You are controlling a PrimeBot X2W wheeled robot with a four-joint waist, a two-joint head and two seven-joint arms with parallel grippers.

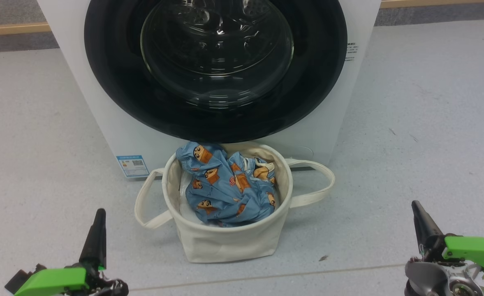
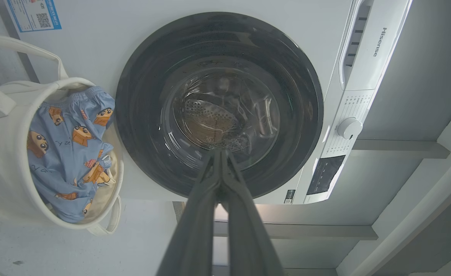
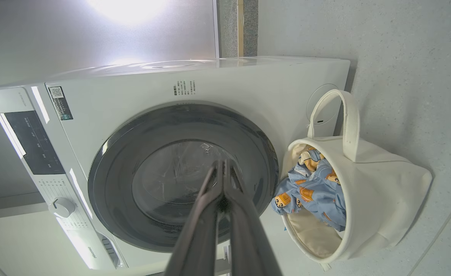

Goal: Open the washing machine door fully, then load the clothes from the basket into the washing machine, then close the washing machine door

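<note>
The white washing machine (image 1: 102,107) (image 2: 106,34) (image 3: 248,84) stands ahead with its round black-rimmed glass door (image 1: 215,65) (image 2: 219,103) (image 3: 183,176) lying flat against the front. Directly before it on the floor sits the cream canvas basket (image 1: 225,242) (image 2: 3,168) (image 3: 378,199), holding the light blue cartoon-print clothes (image 1: 221,185) (image 2: 70,153) (image 3: 313,191). My left gripper (image 1: 100,213) (image 2: 220,153) hangs shut and empty at the lower left, well short of the basket. At the lower right my right gripper (image 1: 415,204) (image 3: 223,164) is also shut and empty.
Pale speckled floor (image 1: 410,123) spreads on both sides of the machine. A grey baseboard with a wooden strip (image 1: 11,28) runs along the far wall. The basket's strap handles (image 1: 316,185) loop out to each side. The control panel with a knob (image 2: 350,128) sits at the machine's top.
</note>
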